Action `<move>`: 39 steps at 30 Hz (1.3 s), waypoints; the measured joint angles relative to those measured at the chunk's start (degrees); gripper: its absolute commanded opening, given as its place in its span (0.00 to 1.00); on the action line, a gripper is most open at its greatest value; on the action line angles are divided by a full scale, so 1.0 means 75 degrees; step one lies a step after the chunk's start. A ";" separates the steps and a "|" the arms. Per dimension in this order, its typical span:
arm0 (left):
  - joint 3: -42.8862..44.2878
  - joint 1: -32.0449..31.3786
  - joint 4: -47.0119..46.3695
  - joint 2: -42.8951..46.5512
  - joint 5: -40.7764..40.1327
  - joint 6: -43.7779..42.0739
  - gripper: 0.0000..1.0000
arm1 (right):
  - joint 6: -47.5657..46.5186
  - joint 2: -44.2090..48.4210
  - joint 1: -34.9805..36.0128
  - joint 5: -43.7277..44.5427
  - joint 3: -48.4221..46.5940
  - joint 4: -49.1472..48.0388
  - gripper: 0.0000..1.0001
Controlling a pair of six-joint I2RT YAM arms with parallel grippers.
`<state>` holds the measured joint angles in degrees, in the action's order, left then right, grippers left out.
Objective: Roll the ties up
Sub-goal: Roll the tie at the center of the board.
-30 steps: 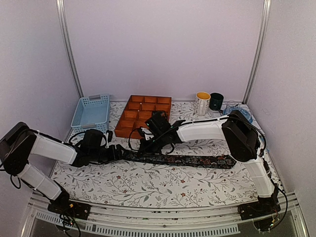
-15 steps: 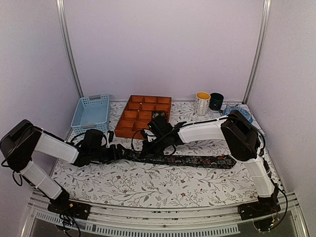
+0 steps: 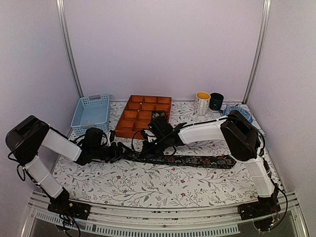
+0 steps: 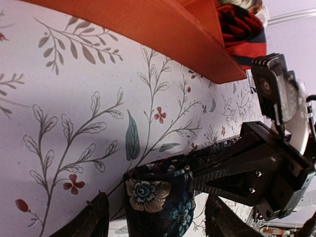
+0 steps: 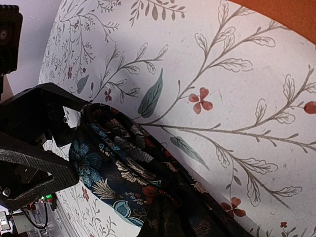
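A dark floral tie [image 3: 192, 160] lies as a long strip across the middle of the table. Its left end is folded into a small upright loop [image 4: 157, 195]. My left gripper [image 4: 158, 224] is open, one finger [image 4: 91, 219] on each side of that loop with a gap on both sides. My right gripper [image 3: 146, 148] reaches in from the right and is shut on the tie [image 5: 123, 163] just behind the loop, where the fabric bunches at my fingertips. A second tie, red and black [image 4: 242, 29], sits rolled in a compartment of the orange tray [image 3: 129, 118].
The orange tray's wall [image 4: 148, 29] runs just beyond the loop. A light blue basket [image 3: 91, 111] stands at the back left. A white mug [image 3: 202, 102], a dark mug [image 3: 216, 101] and a blue bundle [image 3: 242, 112] are at the back right.
My left gripper has slid a little to the right around the tie's end and its jaws have narrowed. The left arm's elbow has risen. The right gripper has barely shifted.
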<state>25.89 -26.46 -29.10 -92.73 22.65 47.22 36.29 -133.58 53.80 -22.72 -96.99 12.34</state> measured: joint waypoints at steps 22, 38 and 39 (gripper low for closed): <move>0.0029 0.0131 -0.0548 -0.0452 0.0536 0.0519 0.05 | 0.0020 0.0000 -0.0029 -0.0015 0.0128 -0.0245 0.00; 0.0242 0.0047 0.0705 0.0073 -0.0420 0.0050 0.00 | 0.0356 0.0595 -0.0012 -0.0898 0.0548 -0.0396 0.24; 0.0280 0.0012 0.0877 0.0166 -0.0565 -0.0023 0.00 | 0.0391 0.0711 -0.0003 -0.0938 0.0621 -0.0460 0.24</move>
<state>27.99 -26.37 -22.52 -91.48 18.41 47.05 39.22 -128.25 53.78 -29.76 -92.33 8.88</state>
